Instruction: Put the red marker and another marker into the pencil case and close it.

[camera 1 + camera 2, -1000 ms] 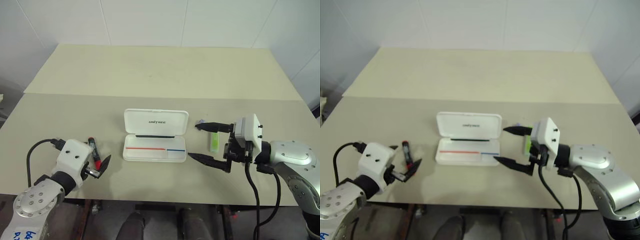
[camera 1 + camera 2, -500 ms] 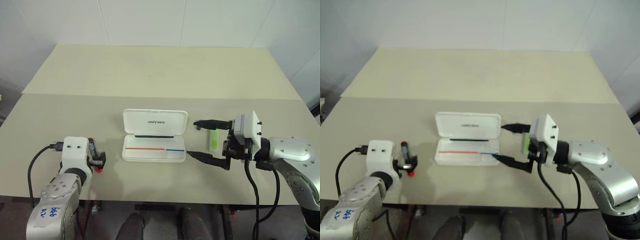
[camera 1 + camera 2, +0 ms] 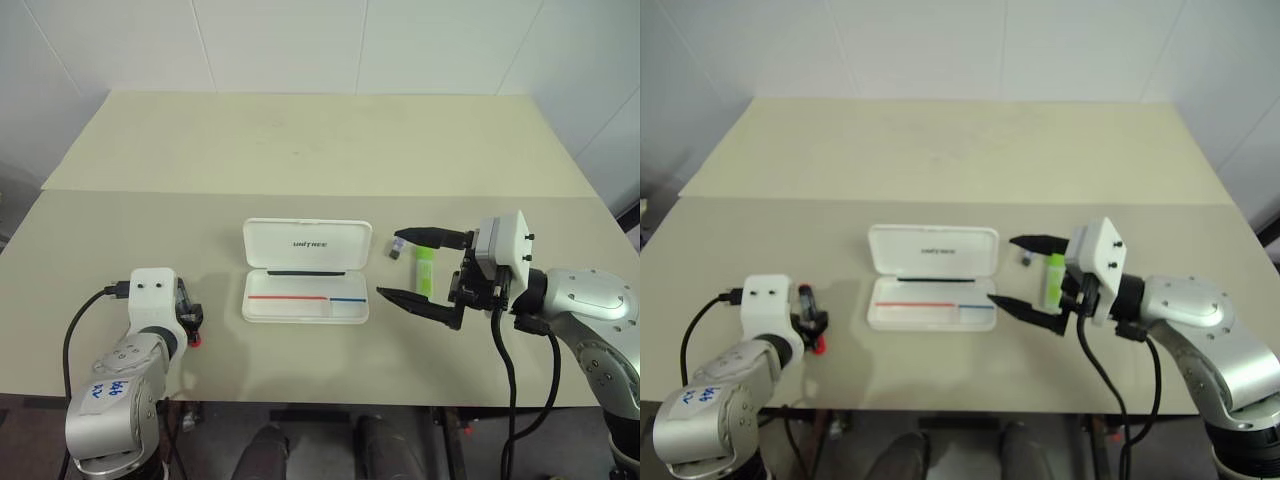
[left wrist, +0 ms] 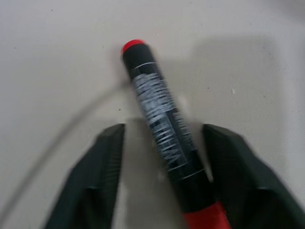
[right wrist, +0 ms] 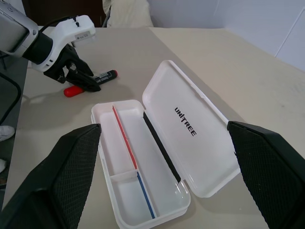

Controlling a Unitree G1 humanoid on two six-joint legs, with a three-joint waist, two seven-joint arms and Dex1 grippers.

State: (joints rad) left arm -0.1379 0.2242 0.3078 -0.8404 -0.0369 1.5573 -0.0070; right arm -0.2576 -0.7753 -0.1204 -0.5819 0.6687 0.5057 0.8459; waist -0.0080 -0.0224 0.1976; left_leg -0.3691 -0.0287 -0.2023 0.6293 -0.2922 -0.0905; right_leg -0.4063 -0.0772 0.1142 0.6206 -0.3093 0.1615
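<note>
The pencil case is the biggest thing we deal with: a white hard-plastic box lying open, lid back flat with dark lettering on it, thin red and blue stripes in the tray. It sits between our two grippers, nearer the right one. We judge it stiff, light and likely to slide on the smooth table when the lid is pushed, so the lid's free edge is the place to press (with the tray steadied if we can).

The red marker lies on the table between the fingers of our left gripper, well to the left of the case. It is slim, with a dark printed barrel and red at both ends. The fingers stand either side of the barrel with a gap showing on one side, so they are narrowed around it but not yet pinching. It looks rigid, light and round enough to roll; mid-barrel is the sensible hold.

The green marker is short and chunky, lime-coloured, lying just behind our right gripper, whose fingers are spread wide and empty. Its broad sides should give a sure grip across the middle.
</note>
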